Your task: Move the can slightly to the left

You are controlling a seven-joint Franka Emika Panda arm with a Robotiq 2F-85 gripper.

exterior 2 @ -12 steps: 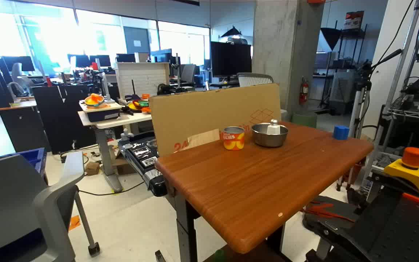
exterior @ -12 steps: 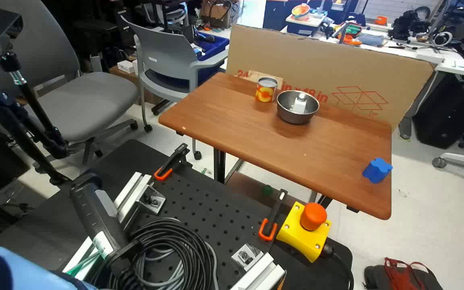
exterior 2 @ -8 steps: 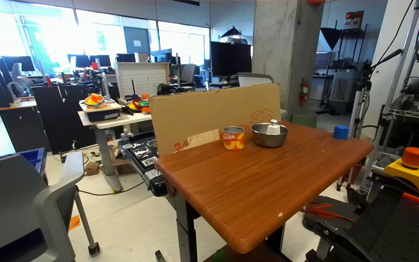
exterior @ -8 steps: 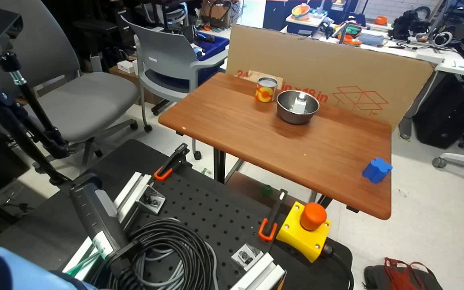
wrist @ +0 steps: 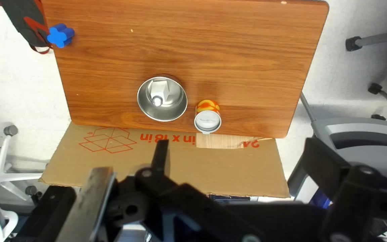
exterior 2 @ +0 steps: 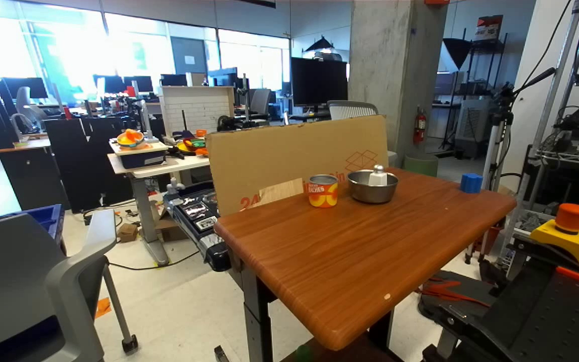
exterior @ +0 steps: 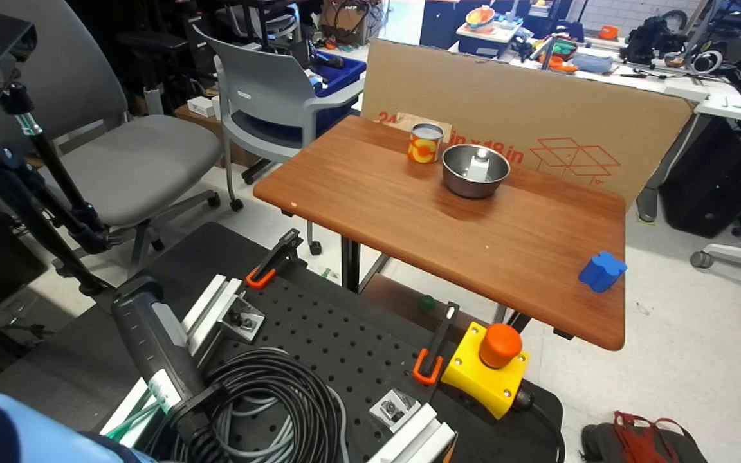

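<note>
The can (exterior: 424, 143) is short and orange-yellow with a pale metal top. It stands upright near the back edge of the wooden table (exterior: 377, 186), and it also shows in an exterior view (exterior 2: 323, 192) and in the wrist view (wrist: 208, 116). It stands beside the steel bowl, with a narrow gap between them. My gripper (wrist: 236, 154) shows only in the wrist view, with its two black fingers wide apart and nothing between them. It is well above the table and apart from the can. The gripper is out of view in both exterior views.
A steel bowl (exterior: 473, 183) beside the can holds a white-and-silver object (exterior: 478, 166). A blue block (exterior: 603, 272) stands near the table's front-right corner. A cardboard panel (exterior: 512, 96) rises behind the back edge. A yellow box with a red button (exterior: 486, 373) sits on the black mount.
</note>
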